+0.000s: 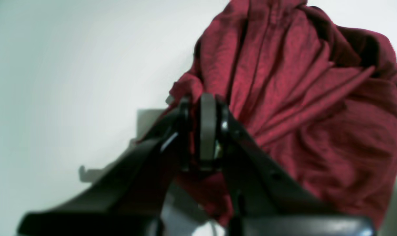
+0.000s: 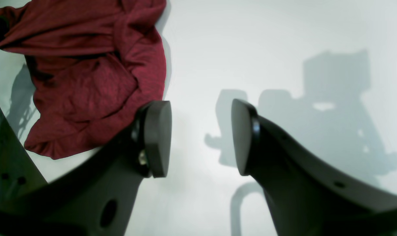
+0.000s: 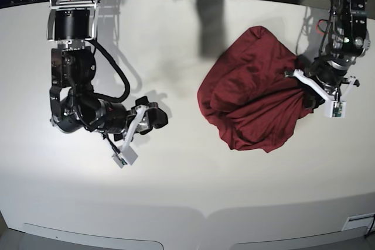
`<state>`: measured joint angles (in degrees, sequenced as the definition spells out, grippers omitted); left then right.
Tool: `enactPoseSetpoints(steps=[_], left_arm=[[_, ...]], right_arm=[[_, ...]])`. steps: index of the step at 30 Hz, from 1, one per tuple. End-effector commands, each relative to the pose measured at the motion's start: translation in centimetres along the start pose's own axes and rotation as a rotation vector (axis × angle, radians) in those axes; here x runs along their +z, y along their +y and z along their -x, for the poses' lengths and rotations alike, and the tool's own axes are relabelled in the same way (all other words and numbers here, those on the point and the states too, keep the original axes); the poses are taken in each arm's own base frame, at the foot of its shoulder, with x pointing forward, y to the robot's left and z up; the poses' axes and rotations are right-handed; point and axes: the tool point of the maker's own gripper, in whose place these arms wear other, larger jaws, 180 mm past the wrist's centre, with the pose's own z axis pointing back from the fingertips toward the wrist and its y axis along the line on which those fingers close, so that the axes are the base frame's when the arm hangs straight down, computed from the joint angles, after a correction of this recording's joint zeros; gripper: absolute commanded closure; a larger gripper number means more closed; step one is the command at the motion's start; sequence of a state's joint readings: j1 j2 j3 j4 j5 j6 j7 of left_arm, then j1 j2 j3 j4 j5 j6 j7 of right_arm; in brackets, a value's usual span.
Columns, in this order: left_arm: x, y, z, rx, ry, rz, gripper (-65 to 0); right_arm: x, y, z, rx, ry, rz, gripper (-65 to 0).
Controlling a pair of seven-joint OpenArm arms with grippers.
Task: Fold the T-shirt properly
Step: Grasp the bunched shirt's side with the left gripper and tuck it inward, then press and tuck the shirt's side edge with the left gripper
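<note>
Left wrist view is showing the left gripper pinching a gathered edge of the T-shirt, jaws pressed together on thin knit. Beyond that pinch the maroon cloth is bunching in soft ridges, a rumpled heap on the matte white table. Well apart from the T-shirt, the right gripper is hanging with jaws spread and empty. Drawing the held edge outward slowly, low over the table, should open the heap without tangling

Plain dark red T-shirt with no print, on a white surface; black robot arms.
</note>
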<state>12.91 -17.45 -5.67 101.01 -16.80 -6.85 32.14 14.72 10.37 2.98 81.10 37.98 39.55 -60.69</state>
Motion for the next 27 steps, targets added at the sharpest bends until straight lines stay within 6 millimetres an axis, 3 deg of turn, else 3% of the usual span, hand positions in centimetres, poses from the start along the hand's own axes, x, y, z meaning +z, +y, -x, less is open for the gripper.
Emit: enactPoseSetpoints(steps=[1, 14, 17, 18, 20, 24, 27], left_arm=[[0.3, 0.6, -1.3, -0.016, -0.042, -0.01, 0.0], [2.1, 1.2, 3.4, -0.073, 0.036, -0.033, -0.3], [2.4, 1.7, 4.2, -0.112, 0.059, -0.06, -21.8], [2.5, 2.0, 4.3, -0.128, 0.067, -0.078, -26.1], [2.6, 2.9, 4.7, -0.176, 0.094, -0.122, -27.6], [2.8, 4.2, 3.6, -0.235, 0.079, -0.204, -27.5], [3.1, 3.1, 0.1, -0.253, -0.053, -0.169, -27.5]], right_arm=[[0.7, 0.0, -2.1, 0.03, -0.059, -0.003, -29.7], [0.5, 0.3, -2.2, 0.028, -0.063, -0.01, -29.7], [0.5, 0.3, -2.2, 0.028, -0.063, -0.01, -29.7], [0.5, 0.3, -2.2, 0.028, -0.063, -0.01, -29.7], [0.5, 0.3, -2.2, 0.028, -0.062, -0.01, -29.7], [0.5, 0.3, -2.2, 0.028, -0.064, -0.01, -29.7], [0.5, 0.3, -2.2, 0.028, -0.064, -0.01, -29.7]])
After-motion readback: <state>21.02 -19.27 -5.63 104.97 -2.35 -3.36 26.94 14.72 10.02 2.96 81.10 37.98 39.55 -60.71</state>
